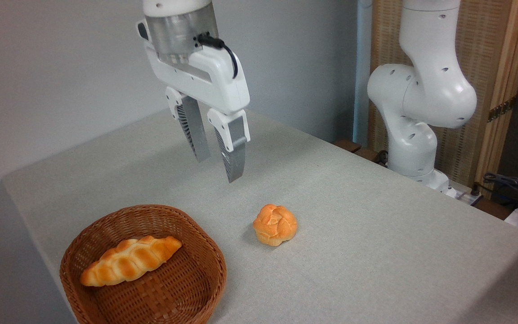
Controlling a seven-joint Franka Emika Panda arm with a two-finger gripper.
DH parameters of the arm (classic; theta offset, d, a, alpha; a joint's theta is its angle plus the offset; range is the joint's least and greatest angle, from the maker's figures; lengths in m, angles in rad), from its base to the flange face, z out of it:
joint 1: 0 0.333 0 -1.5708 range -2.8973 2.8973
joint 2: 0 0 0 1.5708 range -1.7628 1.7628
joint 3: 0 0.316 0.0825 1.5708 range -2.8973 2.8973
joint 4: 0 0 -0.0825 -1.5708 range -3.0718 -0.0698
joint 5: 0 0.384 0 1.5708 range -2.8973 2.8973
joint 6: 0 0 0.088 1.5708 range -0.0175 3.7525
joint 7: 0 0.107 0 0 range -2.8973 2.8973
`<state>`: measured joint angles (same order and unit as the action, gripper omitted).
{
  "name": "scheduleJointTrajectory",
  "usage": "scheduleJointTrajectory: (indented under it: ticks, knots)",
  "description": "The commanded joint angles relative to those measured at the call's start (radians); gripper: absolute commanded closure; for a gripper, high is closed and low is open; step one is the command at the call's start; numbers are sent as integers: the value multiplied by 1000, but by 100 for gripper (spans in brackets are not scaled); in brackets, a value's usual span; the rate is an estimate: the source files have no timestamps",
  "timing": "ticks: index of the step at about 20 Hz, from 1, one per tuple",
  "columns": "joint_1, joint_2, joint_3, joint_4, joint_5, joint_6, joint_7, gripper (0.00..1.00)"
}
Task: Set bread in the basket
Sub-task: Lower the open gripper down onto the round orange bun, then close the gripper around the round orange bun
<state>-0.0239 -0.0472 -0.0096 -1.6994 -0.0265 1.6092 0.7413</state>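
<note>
**Gripper above and left of the roll, roll on the cloth outside the basket**

Gripper [217, 157]: hangs in the upper middle of the frame, fingers pointing down, jaws fully open, holding nothing.

Bread [275, 224]: small round knotted roll, lower and to the right of the fingertips, well apart from them and clear of any contact. It is roughly round, with no long axis to align to. By judgement, the coming move calls for a shift right and toward the camera, then a descent.

Basket [106, 227]: woven wicker, lower left of the frame, near the roll's left side but not touching it. It holds a braided loaf [129, 260] lying diagonally.

Table [376, 252]: pale grey cloth.

Room: grey wall behind; arm base [414, 108] and a slatted screen [488, 67] at upper right.
</note>
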Motion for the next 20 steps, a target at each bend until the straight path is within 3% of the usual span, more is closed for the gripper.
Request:
scheduleJointTrajectory:
  ticks: [1, 9, 18, 20]
  knots:
    - [-13, -57, 13, -112, 0, 23, 29, 0]
    - [-17, -223, 14, -399, 19, 176, 92, 0]
    - [-48, -226, 2, -578, 37, 311, 84, 0]
    - [-51, -223, 0, -597, 65, 337, 81, 0]
